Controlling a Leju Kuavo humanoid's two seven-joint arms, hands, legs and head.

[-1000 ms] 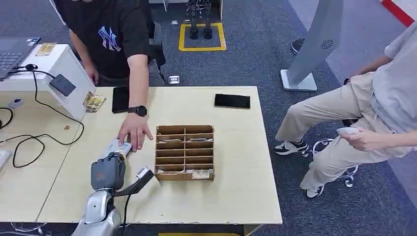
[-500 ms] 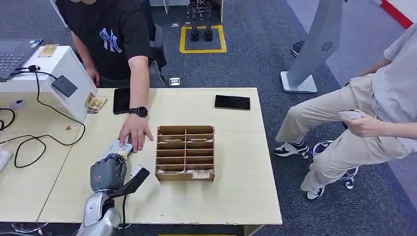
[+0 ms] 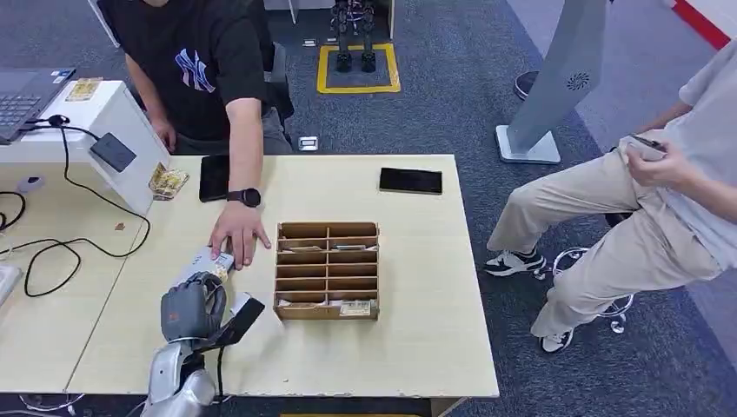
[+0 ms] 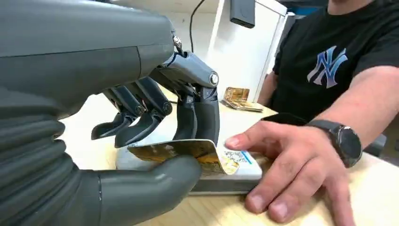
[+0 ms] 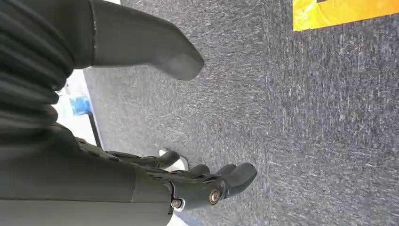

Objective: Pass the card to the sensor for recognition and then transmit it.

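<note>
Organizer: a brown compartmented box [image 3: 327,270] stands near the middle of the bench, its two columns of slots holding cards standing on edge; one with a pale label stands in the slot nearest the front edge (its print is too small to read).
Card: a gold-patterned card [image 4: 188,151] is pinched between the thumb and fingers of the left hand [image 3: 193,306], just above a white flat device [image 4: 230,172] on the bench's left part.
Left hand: grasping the card, near the front left of the bench, just left of the organizer.
Right hand: the right hand [image 5: 188,181] hangs over grey carpet, fingers loosely spread and holding nothing.
Person's hand: a hand [image 3: 236,233] with a black wristwatch [image 3: 246,196] presses on the white device, fingertips just beside the card.
Bench: light wood top [image 3: 417,287]; a black phone [image 3: 410,180] lies near the far edge, a dark tablet [image 3: 213,176] near the far left corner.
Side desk: a white box carries a small black sensor [image 3: 111,151] with a cable; a stack of cards [image 3: 166,182] leans at its foot.
Room: grey carpet, a yellow square outline [image 3: 357,66] on the floor, and a seated person in beige trousers [image 3: 600,234] to the right.
Writing: the black T-shirt [image 4: 329,63] bears an interlocked "NY" logo.
</note>
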